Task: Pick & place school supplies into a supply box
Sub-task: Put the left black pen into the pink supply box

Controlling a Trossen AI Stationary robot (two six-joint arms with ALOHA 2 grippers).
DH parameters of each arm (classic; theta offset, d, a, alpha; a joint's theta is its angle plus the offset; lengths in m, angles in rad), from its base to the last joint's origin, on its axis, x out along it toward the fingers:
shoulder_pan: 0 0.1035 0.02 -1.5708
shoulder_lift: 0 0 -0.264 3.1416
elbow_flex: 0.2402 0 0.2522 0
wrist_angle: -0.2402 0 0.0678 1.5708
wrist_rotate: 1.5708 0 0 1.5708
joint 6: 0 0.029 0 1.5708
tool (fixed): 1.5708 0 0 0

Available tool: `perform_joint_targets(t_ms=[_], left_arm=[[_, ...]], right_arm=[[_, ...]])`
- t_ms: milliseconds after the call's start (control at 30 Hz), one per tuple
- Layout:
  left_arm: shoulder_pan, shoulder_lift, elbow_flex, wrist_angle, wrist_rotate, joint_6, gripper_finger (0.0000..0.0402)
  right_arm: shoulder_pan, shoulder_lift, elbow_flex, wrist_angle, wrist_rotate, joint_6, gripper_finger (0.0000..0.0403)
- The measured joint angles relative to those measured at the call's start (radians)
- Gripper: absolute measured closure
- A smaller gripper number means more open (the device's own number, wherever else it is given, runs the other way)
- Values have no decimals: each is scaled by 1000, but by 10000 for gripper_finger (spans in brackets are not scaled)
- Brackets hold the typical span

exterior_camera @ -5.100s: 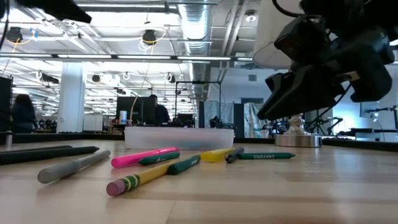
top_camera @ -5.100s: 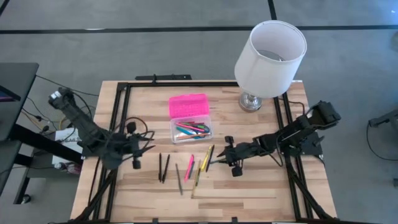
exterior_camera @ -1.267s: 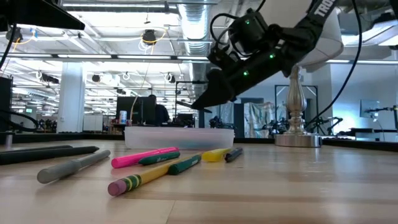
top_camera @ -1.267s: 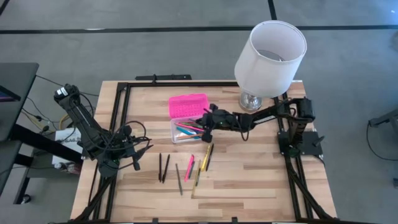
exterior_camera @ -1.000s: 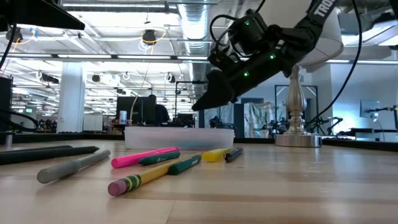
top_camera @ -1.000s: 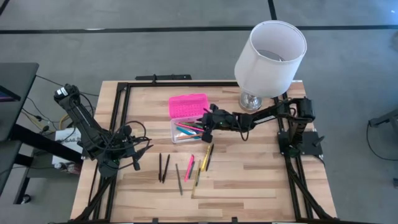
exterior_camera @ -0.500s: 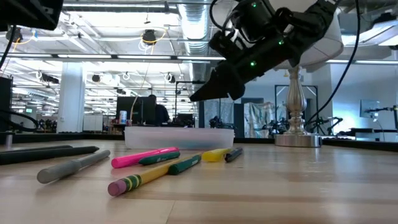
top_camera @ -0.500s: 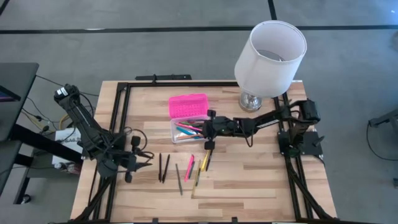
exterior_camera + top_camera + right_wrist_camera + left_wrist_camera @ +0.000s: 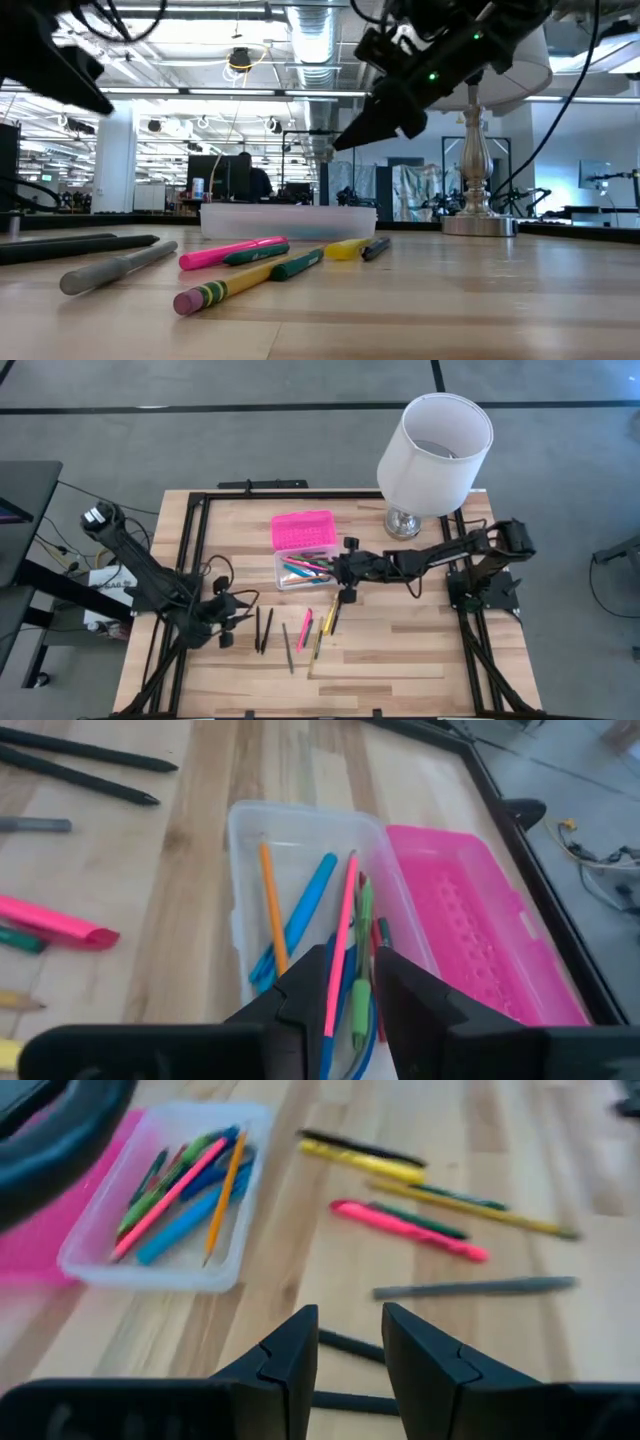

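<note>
The supply box's clear base (image 9: 307,570) (image 9: 300,900) (image 9: 170,1200) lies on the table with several pens in it. Its pink lid (image 9: 302,530) (image 9: 470,920) lies open on the far side. Loose supplies lie near the box: two black pens (image 9: 262,630), a grey pen (image 9: 287,645), a pink highlighter (image 9: 304,628) (image 9: 230,252), a yellow pencil (image 9: 318,640) and a yellow highlighter (image 9: 330,615). My right gripper (image 9: 337,568) (image 9: 350,995) hovers open and empty above the box's right end. My left gripper (image 9: 238,622) (image 9: 350,1340) is open, just left of and above the black pens (image 9: 340,1345).
A white lamp (image 9: 435,445) stands at the far right on a metal base (image 9: 403,522), close behind my right arm. A black frame (image 9: 190,560) runs along the table's left, far and right edges. Bare wood (image 9: 400,660) lies toward the near right.
My right gripper has risen and moved left and toward the far side to over the box's right end, empty. My left gripper has moved slightly toward the near edge, coming down close to the two black pens. A dark green pencil has gone from the table into the box.
</note>
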Motion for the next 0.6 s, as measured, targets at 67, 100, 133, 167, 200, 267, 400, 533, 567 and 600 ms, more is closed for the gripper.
perform_joint_targets(t_ms=[67,100,133,167,200,267,400,533,567,600], left_arm=[[21,49,0,-6,4,-74,292],[32,76,0,-6,13,-109,292],[44,101,0,-7,26,-139,292],[55,128,0,-10,39,-166,292],[66,152,0,-15,52,-190,292],[93,198,0,-14,77,-223,292],[147,267,0,-14,124,-264,292],[187,305,0,-11,154,-269,292],[194,310,0,-9,169,-271,292],[202,312,0,-10,184,-273,292]], right_arm=[[19,-11,-8,3,27,-3,321],[27,-19,-14,2,39,-6,321],[35,-25,-18,2,53,-8,321],[42,-31,-23,3,60,-9,321],[47,-37,-27,2,66,-9,321],[54,-48,-32,0,77,-8,321],[57,-57,-34,-1,77,-8,321],[57,-57,-34,-4,77,-3,321],[57,-57,-34,-4,77,-2,321],[57,-57,-34,-4,77,-1,321]])
